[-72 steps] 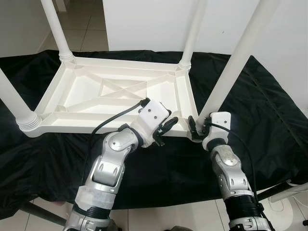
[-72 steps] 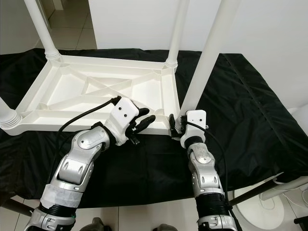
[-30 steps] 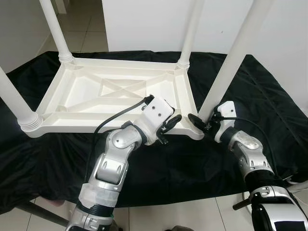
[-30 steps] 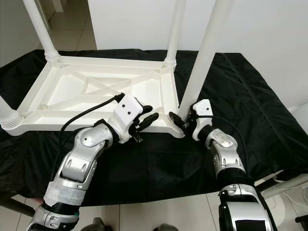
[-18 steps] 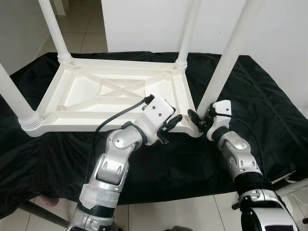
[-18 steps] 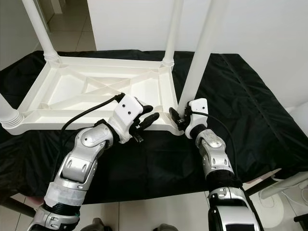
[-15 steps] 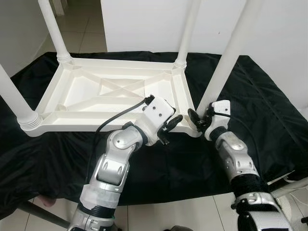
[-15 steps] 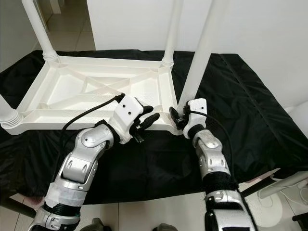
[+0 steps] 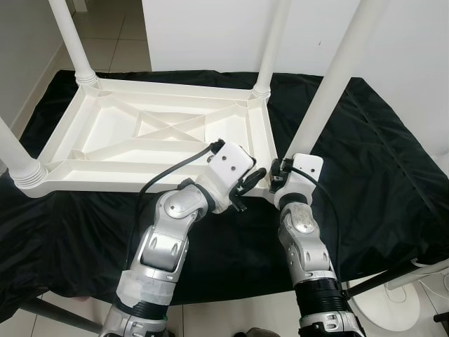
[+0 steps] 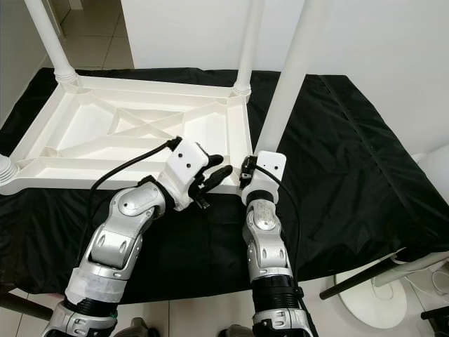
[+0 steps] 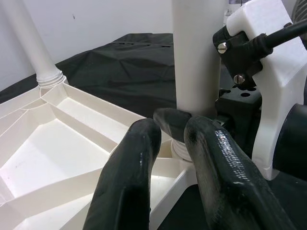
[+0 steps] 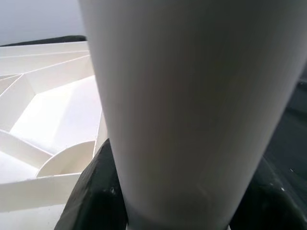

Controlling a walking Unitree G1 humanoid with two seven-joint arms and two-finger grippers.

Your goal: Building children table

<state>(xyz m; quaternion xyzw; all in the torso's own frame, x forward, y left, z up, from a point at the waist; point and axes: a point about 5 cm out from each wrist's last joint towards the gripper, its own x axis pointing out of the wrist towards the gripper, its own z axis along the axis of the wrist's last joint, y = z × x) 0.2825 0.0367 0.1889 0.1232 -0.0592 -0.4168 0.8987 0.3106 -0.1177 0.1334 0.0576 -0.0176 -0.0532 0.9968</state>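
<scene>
While the right gripper (image 12: pixel 168 211) had been coming at the near-right leg (image 9: pixel 326 84) from the right side a second before, it ended up squared straight behind it, forearm pointing up at the socket. In its wrist view both black fingers (image 12: pixel 93 196) sat either side of the leg's base, pinching the white tube right where it meets the corner. So it basically swung round the leg while holding it, which to me read like a twist to seat or tighten it in the socket.

The left gripper (image 9: pixel 250 184) barely moved, parked just left of that same corner. Its fingers (image 11: pixel 129 163) were a little apart with nothing between them, tips hovering above the near rim of the tabletop (image 9: pixel 126 140), right beside the leg base. Looked like it was just waiting over the top, not touching it.

The tabletop lay upside down on the black cloth (image 9: pixel 379 161), ribs up, with the far-right leg (image 9: pixel 270 42), far-left leg (image 9: pixel 66 38) and near-left leg (image 9: pixel 15 158) all standing in their corners. The whole picture also shifted a bit, so the head moved too.

My guess: all four legs were in, and this last one was just getting its final snugging. Couldn't tell whether it was fully home.
</scene>
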